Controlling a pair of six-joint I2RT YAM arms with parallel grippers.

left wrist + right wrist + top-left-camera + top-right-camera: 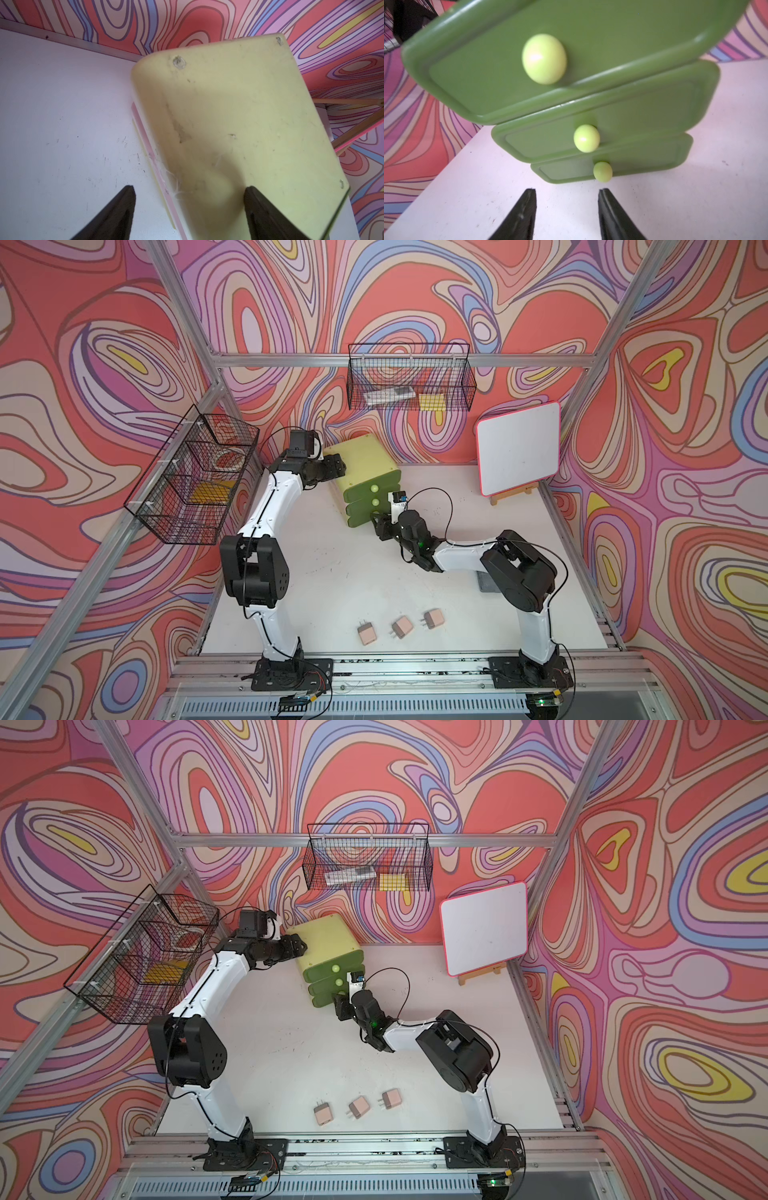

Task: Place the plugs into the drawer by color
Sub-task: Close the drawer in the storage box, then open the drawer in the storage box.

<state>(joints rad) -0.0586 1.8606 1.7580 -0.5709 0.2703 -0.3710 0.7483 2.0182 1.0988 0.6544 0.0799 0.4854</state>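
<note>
Three pink plugs (pixel 367 633) (pixel 402 626) (pixel 433 619) lie in a row near the table's front edge, far from both grippers. No blue or green plug shows. The yellow-green drawer cabinet (pixel 365 466) stands at the back, with its three darker green fronts and round knobs facing my right gripper (pixel 377 519). That gripper hovers low, open and empty, just short of the bottom knob (pixel 602 171). My left gripper (pixel 338 461) is open at the cabinet's back left corner. In the left wrist view its jaws straddle the cabinet's edge (pixel 239 114), one finger (pixel 128 195) over the table.
A white board (pixel 519 448) on a small wooden easel leans at the back right. Black wire baskets hang on the back wall (pixel 409 381) and on the left wall (pixel 195 477). A grey felt eraser (pixel 486 580) lies partly under my right arm.
</note>
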